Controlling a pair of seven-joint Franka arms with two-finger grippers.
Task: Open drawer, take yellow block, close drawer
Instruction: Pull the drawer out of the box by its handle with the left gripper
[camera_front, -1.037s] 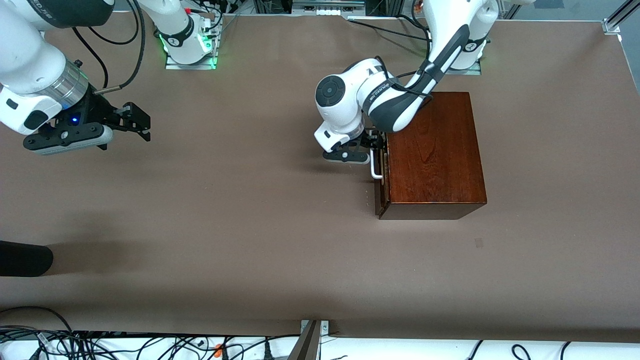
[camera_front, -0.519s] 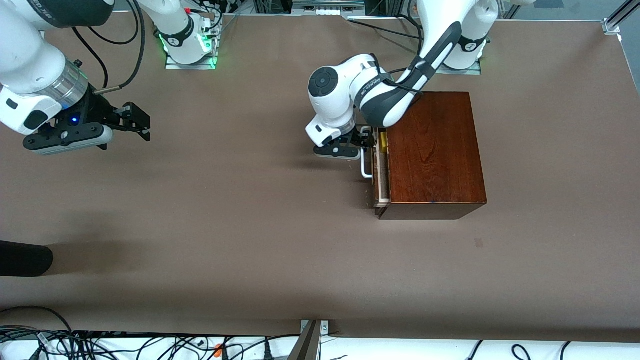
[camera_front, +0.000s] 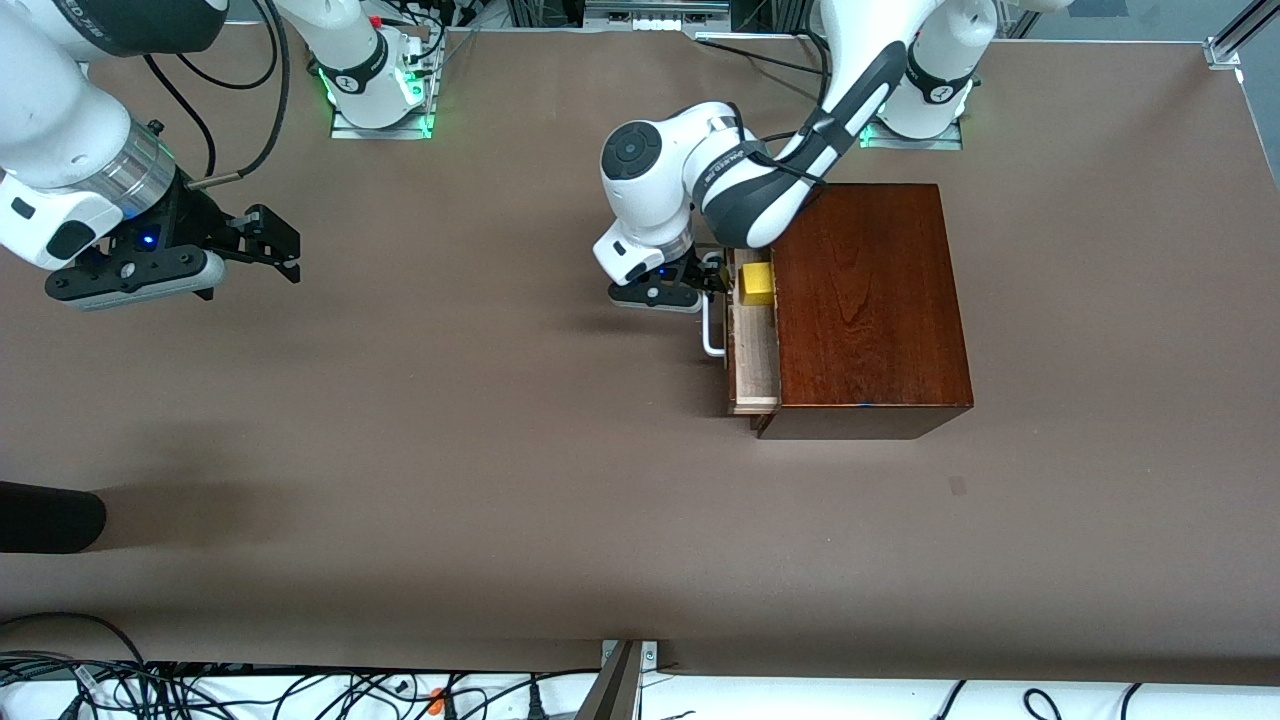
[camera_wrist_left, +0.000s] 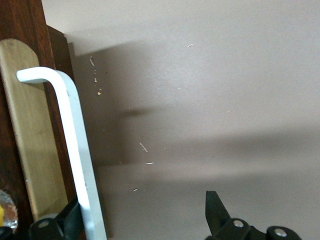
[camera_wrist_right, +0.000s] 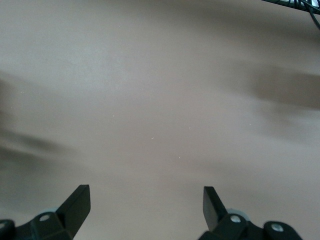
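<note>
The dark wooden box (camera_front: 865, 300) stands toward the left arm's end of the table. Its drawer (camera_front: 752, 355) is pulled partly out, with the pale inside showing. The yellow block (camera_front: 756, 284) lies in the drawer's end farthest from the front camera. My left gripper (camera_front: 703, 284) is open at the white handle (camera_front: 708, 335). In the left wrist view one finger (camera_wrist_left: 70, 220) sits between the handle (camera_wrist_left: 75, 150) and the drawer front (camera_wrist_left: 15, 60); the other stands well clear. My right gripper (camera_front: 275, 240) waits open over bare table, its jaws wide apart (camera_wrist_right: 146, 197).
A black rounded object (camera_front: 50, 517) juts in at the right arm's end of the brown table (camera_front: 450, 450). Cables (camera_front: 200, 690) run along the edge nearest the front camera. The box's shadow falls on the table in front of the drawer.
The drawer has slid out toward the right arm's end, with my left gripper moving along at the handle. The yellow block has come into sight. The right arm has stayed still.
</note>
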